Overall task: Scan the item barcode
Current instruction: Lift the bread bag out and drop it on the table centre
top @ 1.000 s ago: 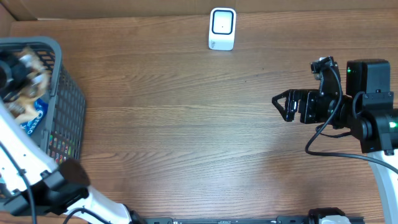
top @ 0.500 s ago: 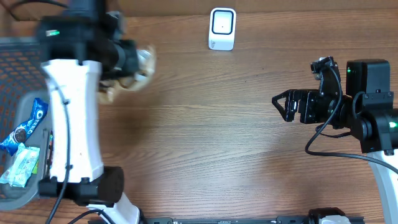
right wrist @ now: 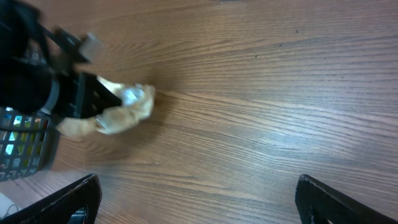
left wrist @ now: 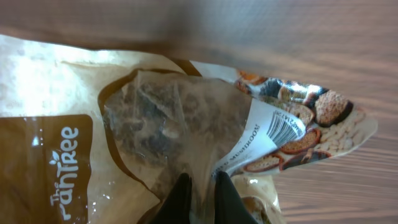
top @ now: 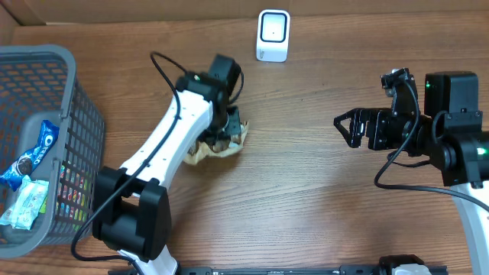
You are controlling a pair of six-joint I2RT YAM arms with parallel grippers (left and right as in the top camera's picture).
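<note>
While the left claw (left wrist: 199,186) pinches it, crumpled tan bag (left wrist: 155,124), barcode (left wrist: 283,129) showing.

On my left wrist feed I read "The PanTree" on the snack pouch (left wrist: 155,118), printed on its brown panel (left wrist: 43,168), and "MUSHROOM" beside the bars on its white barcode label (left wrist: 273,127).

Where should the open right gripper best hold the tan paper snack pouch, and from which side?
Probably the free edge of the tan paper snack pouch sticking out past the shut left gripper, coming from the side of the right gripper. The pouch is soft and thin, so pinch an edge, clear of the white barcode label.
</note>
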